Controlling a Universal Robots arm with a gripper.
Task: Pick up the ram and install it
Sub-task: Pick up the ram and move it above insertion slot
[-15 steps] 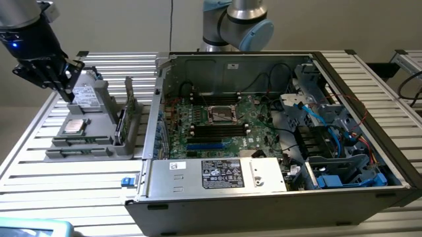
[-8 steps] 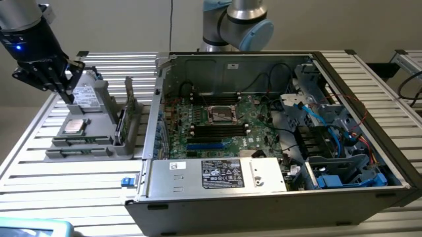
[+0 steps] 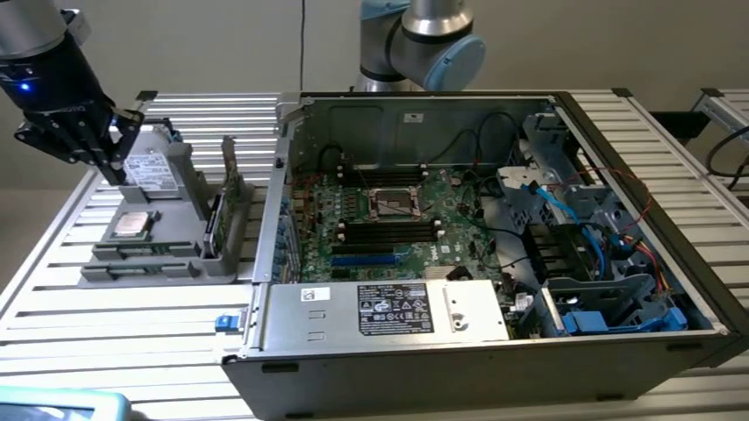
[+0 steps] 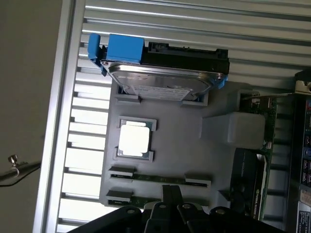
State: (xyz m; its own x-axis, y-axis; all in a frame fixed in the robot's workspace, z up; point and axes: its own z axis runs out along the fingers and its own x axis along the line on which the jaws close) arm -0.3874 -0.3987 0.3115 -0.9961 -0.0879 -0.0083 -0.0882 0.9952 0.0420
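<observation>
While the arm hangs over the grey tray (image 4: 180,145), its gripper (image 3: 115,168) is pinched almost shut and, as far as I can see, has nothing in it. Under its tips, at the tray's end nearest the gripper, lies the ram (image 4: 160,178), a thin green stick seated between two grey clips, with a second stick (image 4: 141,199) just beside it. To my eye the pick has not begun. A clean one would want the jaws parted enough to straddle the stick's thin faces, squared to its length near the middle. The lift should go straight up, so nothing binds in the clips or knocks the neighbour. Further into the tray sits the silver processor (image 4: 133,139), and at the tray's far end the hard drive (image 4: 160,80). An upright green card (image 3: 231,189) stands along the tray's side, and beyond that side the open computer case (image 3: 387,114) shows its motherboard (image 3: 433,228).
</observation>
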